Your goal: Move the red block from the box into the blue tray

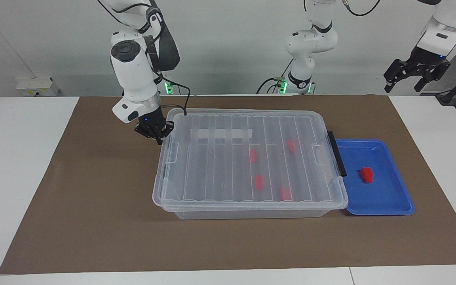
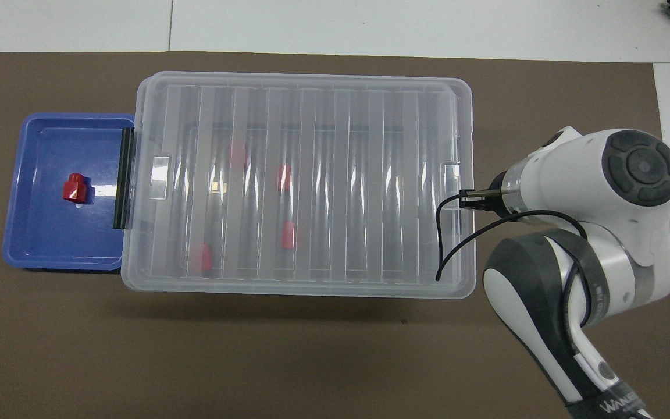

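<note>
A red block (image 1: 366,174) (image 2: 74,188) lies alone in the blue tray (image 1: 386,198) (image 2: 44,233), with nothing touching it. The clear box (image 1: 247,213) stands beside the tray, its ribbed lid (image 1: 220,166) (image 2: 370,174) lying square on it. Several more red blocks (image 1: 258,182) (image 2: 287,234) show through the lid. My right gripper (image 1: 159,141) (image 2: 464,196) is shut, its tips against the lid's end rim at the right arm's end. My left gripper (image 1: 403,88) hangs open and empty, high over the left arm's end of the table; the overhead view does not show it.
A black clip (image 1: 337,154) (image 2: 120,180) sits on the box's end next to the tray. A brown mat (image 1: 93,206) covers the table under everything. A black cable (image 2: 445,244) from the right wrist drapes over the lid's end.
</note>
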Controlling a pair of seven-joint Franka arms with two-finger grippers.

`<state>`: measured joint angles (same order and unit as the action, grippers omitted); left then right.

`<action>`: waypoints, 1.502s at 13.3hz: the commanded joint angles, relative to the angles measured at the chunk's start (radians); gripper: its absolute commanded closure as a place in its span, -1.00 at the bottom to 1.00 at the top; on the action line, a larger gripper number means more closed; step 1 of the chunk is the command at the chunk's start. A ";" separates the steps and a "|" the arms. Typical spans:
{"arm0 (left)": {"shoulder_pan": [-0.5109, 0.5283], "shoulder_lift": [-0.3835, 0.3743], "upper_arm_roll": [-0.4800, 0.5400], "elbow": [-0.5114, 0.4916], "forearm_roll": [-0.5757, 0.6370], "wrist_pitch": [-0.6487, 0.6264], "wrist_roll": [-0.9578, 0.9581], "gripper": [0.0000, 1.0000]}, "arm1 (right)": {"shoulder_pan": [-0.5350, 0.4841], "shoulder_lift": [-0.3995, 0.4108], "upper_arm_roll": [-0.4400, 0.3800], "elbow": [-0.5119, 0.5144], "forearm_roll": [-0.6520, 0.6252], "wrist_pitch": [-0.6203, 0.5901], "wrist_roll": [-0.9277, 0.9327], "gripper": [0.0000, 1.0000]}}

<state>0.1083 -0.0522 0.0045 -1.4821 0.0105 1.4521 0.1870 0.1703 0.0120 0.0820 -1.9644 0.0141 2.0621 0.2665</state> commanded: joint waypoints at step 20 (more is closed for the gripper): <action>-0.298 0.072 0.157 0.079 0.040 -0.102 -0.024 -1.00 | -0.190 -0.076 -0.010 0.136 -0.005 -0.229 0.028 -0.98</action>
<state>-0.1808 0.0273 0.1571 -1.4035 0.0330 1.3505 0.1677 0.0115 -0.0660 0.0680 -1.8778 0.0135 1.8844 0.2702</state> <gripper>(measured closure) 0.000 0.396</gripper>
